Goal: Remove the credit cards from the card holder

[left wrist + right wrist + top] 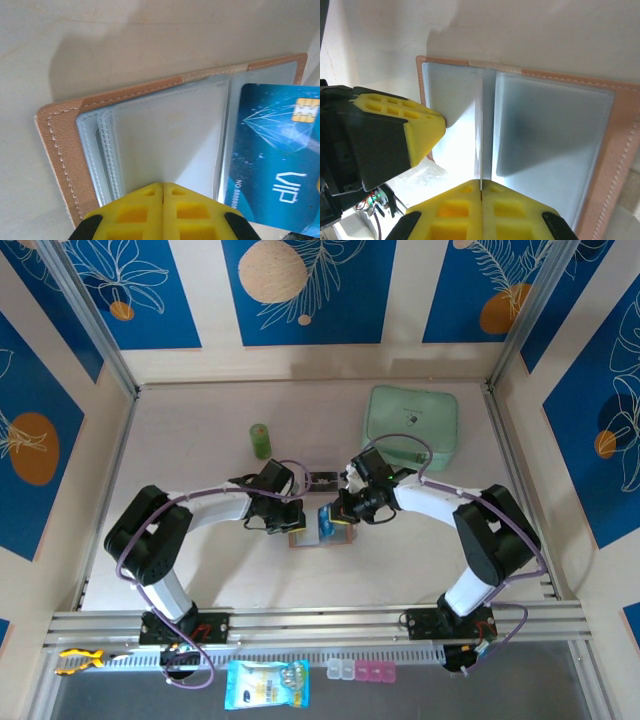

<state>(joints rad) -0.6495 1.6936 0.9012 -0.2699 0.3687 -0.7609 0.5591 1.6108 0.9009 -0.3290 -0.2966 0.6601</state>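
Yellow pads of my right gripper [481, 190] are pressed together on a thin credit card [272, 150]. The right wrist view shows the card edge-on, and the left wrist view shows its blue VIP face and gold chip. It stands tilted up over the right-hand panel of the card holder [60, 135]; whether its far edge is free of the sleeve I cannot tell.

My left gripper [162, 187] is closed on a thin edge of the holder. Its tips sit on the holder's left-hand greyish-blue panel, just beside the card.

The holder lies open and flat on the pale table [200, 430], with a stitched salmon-tan border around its clear sleeves. It is at the middle of the table, where both my arms meet.

Farther back, a mint-green pouch [410, 428] rests toward the right rear corner. A small green cylinder [260, 440] stands upright behind my left arm. Both are well apart from the holder.
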